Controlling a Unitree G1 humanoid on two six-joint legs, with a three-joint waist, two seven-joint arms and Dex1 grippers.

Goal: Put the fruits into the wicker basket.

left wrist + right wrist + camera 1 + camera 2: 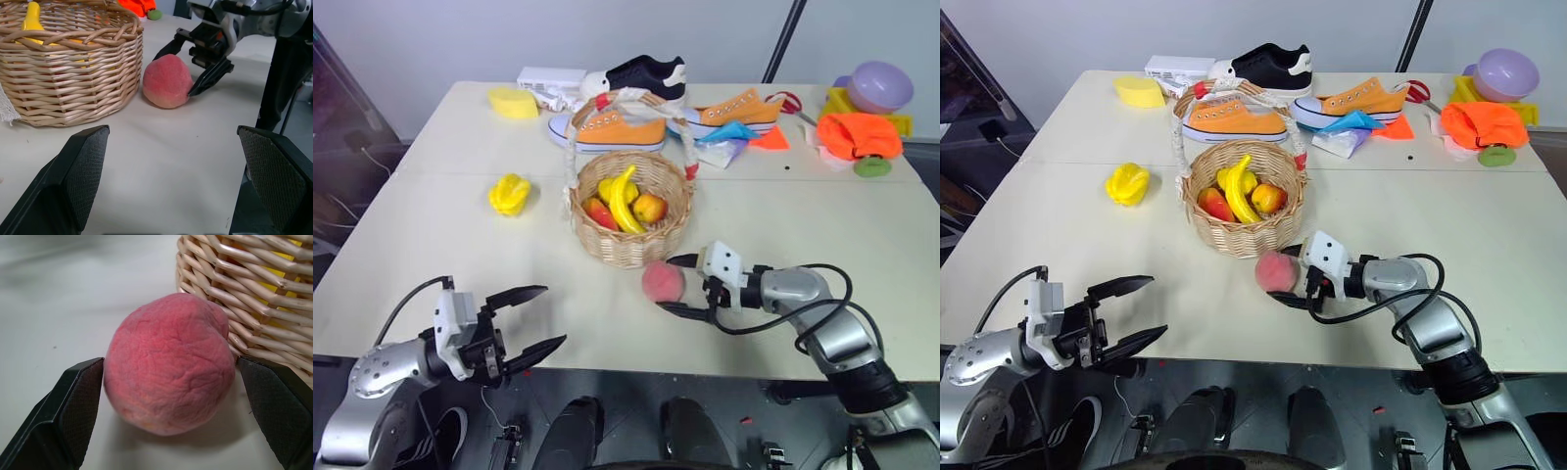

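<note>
Right end effector [677, 285] wide open, fingers either side of the peach [663, 282] on the table [431, 245], not closed on it. Peach sits just beside the wicker basket [628, 247], on its near side. Basket holds banana [623, 199] and apples [649, 208]. Yellow lumpy fruit [510, 194] lies left of basket, apart. Left end effector [530, 318] wide open, empty, near-left of basket at table edge.

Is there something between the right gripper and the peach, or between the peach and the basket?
Nothing visible. The open right gripper already straddles the peach, which lies on the table beside the wicker basket; only the basket's own wall must be cleared.
</note>
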